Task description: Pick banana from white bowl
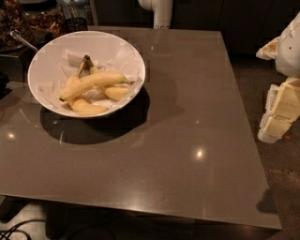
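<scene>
The white bowl (39, 56) sits on the far left part of the table and is lined with crumpled white paper. The banana (93, 81) lies across the top of the pile in it, long, curved and pale yellow. Shorter bananas (87, 108) lie under it, joined at a dark stem (86, 60). My gripper (280, 110), white with yellowish parts, hangs at the right edge of the view, beyond the table's right edge. It is far from the bowl and holds nothing that I can see.
The glossy grey-brown table (187, 140) fills most of the view; its front edge runs along the bottom. Dark containers with food (28, 18) and a spoon handle stand at the back left. A white post (159, 13) stands behind the table.
</scene>
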Controlling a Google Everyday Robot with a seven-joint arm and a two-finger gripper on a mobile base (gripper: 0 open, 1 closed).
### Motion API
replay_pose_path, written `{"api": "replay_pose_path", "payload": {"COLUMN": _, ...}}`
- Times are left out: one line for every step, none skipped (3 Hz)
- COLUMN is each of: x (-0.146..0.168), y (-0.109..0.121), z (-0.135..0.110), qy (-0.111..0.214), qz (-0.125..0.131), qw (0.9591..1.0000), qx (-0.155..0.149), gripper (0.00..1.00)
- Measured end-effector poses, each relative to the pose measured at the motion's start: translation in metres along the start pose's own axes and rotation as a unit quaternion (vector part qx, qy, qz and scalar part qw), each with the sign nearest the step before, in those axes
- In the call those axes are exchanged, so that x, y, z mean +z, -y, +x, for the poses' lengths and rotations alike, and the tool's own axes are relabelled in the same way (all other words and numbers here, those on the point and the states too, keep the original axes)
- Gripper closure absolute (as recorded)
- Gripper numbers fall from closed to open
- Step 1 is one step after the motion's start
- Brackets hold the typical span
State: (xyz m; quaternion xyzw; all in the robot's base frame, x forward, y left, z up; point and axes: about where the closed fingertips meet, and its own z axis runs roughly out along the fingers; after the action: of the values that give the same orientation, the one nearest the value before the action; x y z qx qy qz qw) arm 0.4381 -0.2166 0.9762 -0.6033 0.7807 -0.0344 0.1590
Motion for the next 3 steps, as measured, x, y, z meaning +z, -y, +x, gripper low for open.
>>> {"api": "replay_pose_path", "payload": {"x": 0.0, "y": 0.0, "z": 0.0, "qy": 0.0, "qz": 0.001, "qw": 1.0, "qx": 0.0, "gripper": 0.0}}
{"api": "replay_pose_path", "payload": {"x": 0.003, "y": 0.006, "z": -0.02, "qy": -0.022, "qz": -0.01, "qw": 0.9997, "qx": -0.007, "gripper": 0.0}}
{"api": "replay_pose_path", "payload": {"x": 0.015, "y": 0.016, "z": -0.042, "qy": -0.056, "qz": -0.029, "qw": 0.998, "qx": -0.01, "gripper": 0.0}}
